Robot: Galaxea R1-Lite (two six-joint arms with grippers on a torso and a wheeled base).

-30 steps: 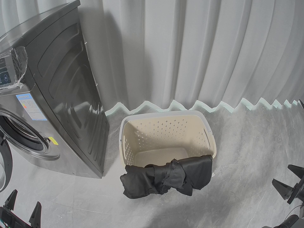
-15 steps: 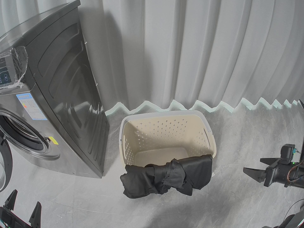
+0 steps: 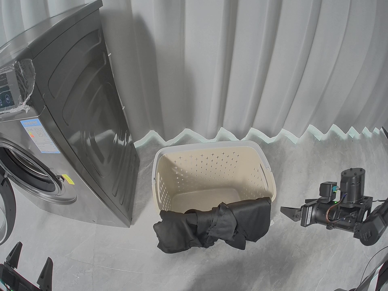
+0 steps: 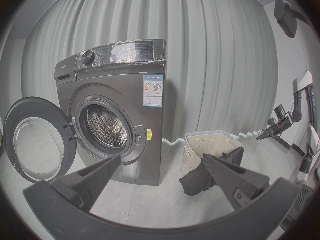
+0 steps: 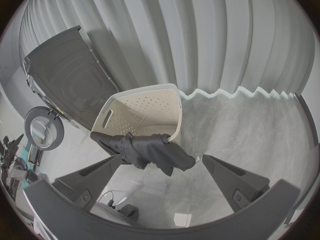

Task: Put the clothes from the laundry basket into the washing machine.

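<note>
A cream laundry basket (image 3: 214,168) stands on the floor by the curtain, and a black garment (image 3: 210,227) hangs over its near rim. To its left is the grey washing machine (image 3: 81,114), whose round door (image 4: 36,140) is swung wide open, showing the drum (image 4: 105,127). My right gripper (image 3: 297,207) is open, level with the basket's right side, a short gap from the garment (image 5: 150,150) and pointing at it. My left gripper (image 3: 33,253) hangs open, low in front of the machine (image 4: 113,117), holding nothing.
A white pleated curtain (image 3: 242,61) closes off the back. Grey stone floor (image 3: 315,170) lies open to the right of the basket and in front of it. Apart from the draped garment, the inside of the basket (image 5: 143,107) is bare.
My right arm has swung in from the right edge toward the basket, its open gripper now pointing at the garment. The left gripper, basket and garment have not moved.
</note>
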